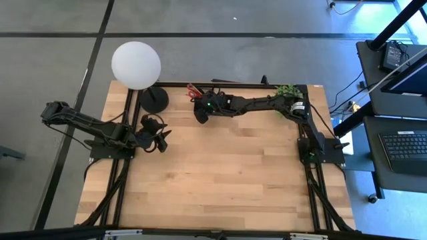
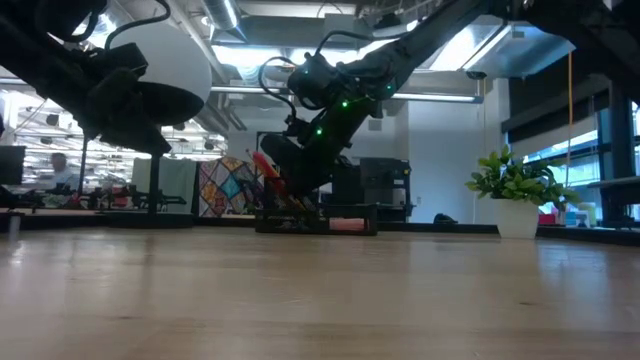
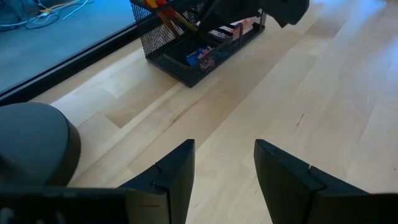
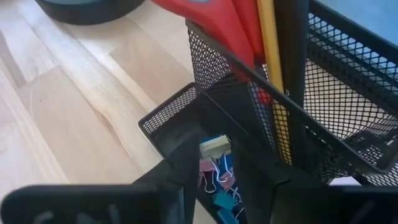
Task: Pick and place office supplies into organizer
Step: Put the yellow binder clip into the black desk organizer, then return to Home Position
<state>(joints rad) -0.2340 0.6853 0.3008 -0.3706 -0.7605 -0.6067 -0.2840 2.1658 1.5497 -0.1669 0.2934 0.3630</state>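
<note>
Apparently nearly done: the organizer [image 1: 198, 93], top centre of the high view, already holds red-handled scissors [image 4: 217, 22], pencil [image 4: 271, 43] and clips [image 4: 219, 180]. Right end effector [image 4: 211, 177] hovers over the clip compartment, fingers slightly apart; grip cannot be told. Left end effector [image 3: 224, 171] waits open, centre-left.

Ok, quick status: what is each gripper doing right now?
Left gripper: open, empty, hovering over bare table near the round black lamp base.
Right gripper: down in the black mesh desk organizer above the small coloured clips; grip cannot be told.
</note>
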